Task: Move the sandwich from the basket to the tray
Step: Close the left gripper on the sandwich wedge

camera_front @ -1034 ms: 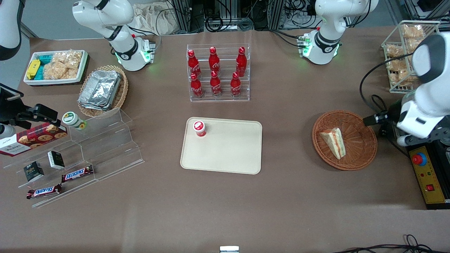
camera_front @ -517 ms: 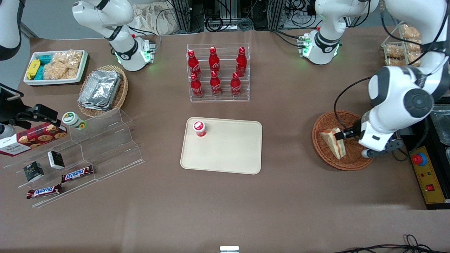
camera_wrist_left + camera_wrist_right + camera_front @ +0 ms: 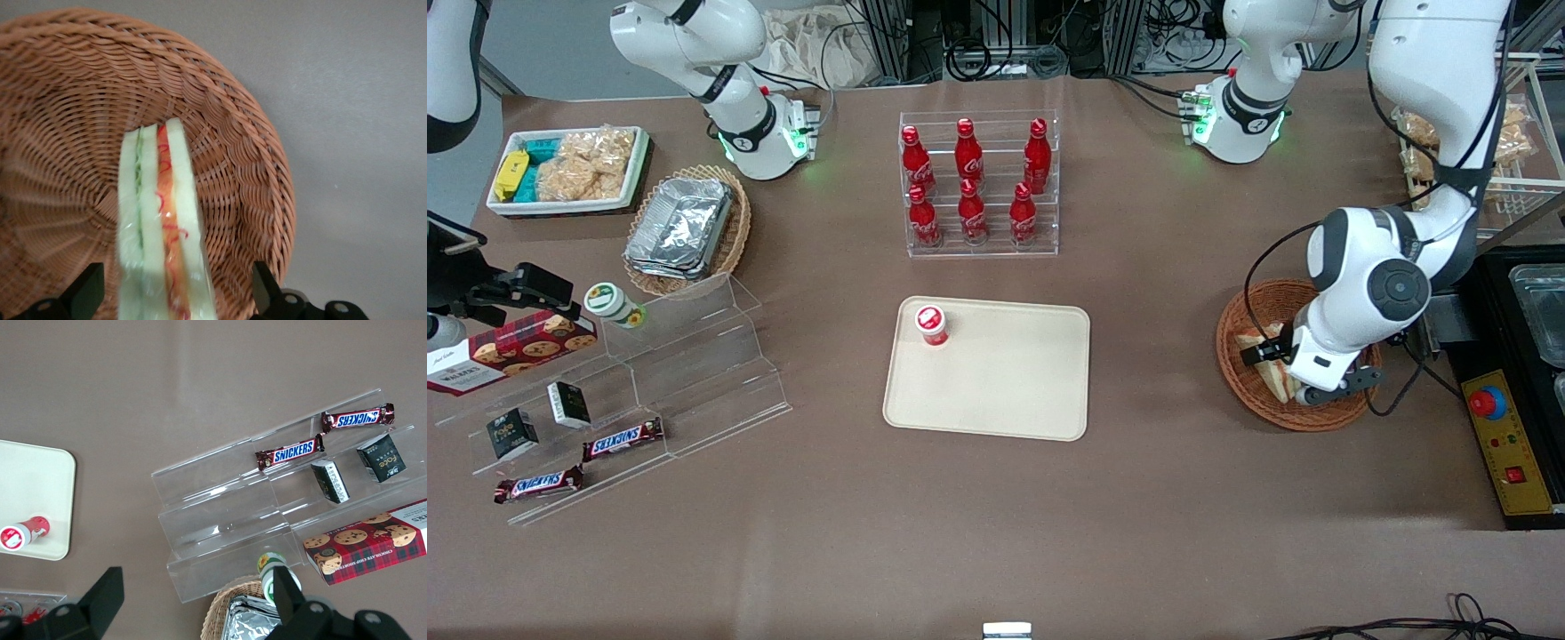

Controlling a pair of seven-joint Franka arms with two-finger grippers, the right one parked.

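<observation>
Item, centre of table: flat cream-beige rectangular plastic tray [image 3: 996, 378], bare but for a small red-capped bottle [image 3: 931, 324] standing in one corner; ample landing room elsewhere.

Item, my end of table: round reddish-brown woven wicker basket [image 3: 1240, 391], holding the triangular white-bread sandwich [image 3: 162, 227], cut edge up.

Item: my gripper [image 3: 175, 297], jaws spread wide, straddling the wedge, nothing grasped.

Step in hand, I judge: the approach. Next: descend, close gently; soft bread crushes. The basket rim must be cleared on lifting.
</observation>
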